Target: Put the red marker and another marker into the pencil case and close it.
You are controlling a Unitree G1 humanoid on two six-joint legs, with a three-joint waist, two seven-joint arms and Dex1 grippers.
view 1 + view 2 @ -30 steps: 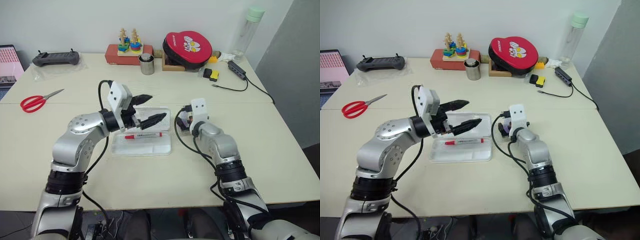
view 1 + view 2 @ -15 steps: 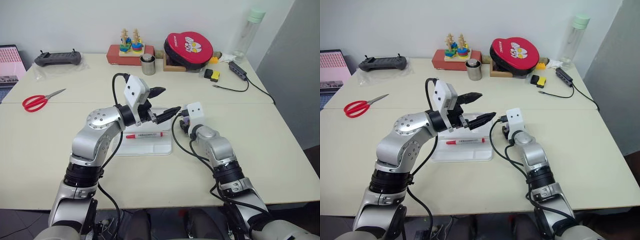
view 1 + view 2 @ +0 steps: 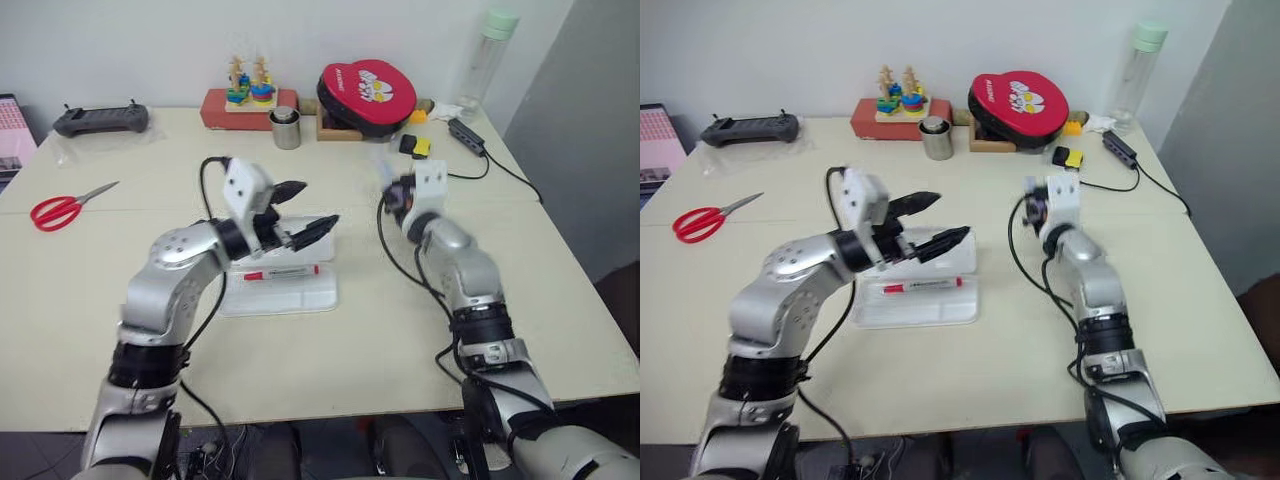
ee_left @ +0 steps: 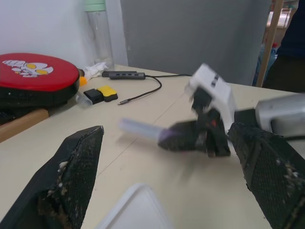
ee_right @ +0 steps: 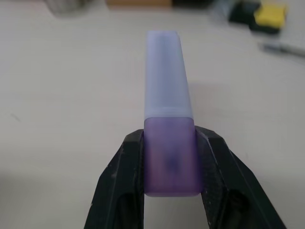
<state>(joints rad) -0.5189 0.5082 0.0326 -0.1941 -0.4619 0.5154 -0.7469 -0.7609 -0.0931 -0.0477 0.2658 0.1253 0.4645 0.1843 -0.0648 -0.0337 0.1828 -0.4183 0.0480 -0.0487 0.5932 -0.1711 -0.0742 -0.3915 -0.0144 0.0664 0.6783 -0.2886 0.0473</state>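
Observation:
The pencil case [image 3: 300,295] lies open on the table in front of me, with the red marker [image 3: 282,271] lying across its tray. My left gripper [image 3: 318,202] hovers open well above the table, holding nothing. To the right of the case, my right gripper [image 3: 392,195] is raised off the table. It is shut on the stubby lilac marker [image 5: 164,71], whose pale cap sticks out past the fingertips [image 5: 131,143]. In the left wrist view the lilac marker [image 4: 140,130] hangs above the tabletop, gripped by the right gripper [image 4: 190,136].
Red scissors [image 3: 60,207] lie at the left. Along the far edge stand a controller [image 3: 98,118], a stacking toy [image 3: 240,95], a metal cup [image 3: 286,128], a red round case [image 3: 367,92] and a bottle [image 3: 478,65]. A cable hub [image 3: 465,135] lies at the far right.
My right gripper has shut on the lilac marker and lifted it off the table, up and away from the case. The left gripper stays open over the case.

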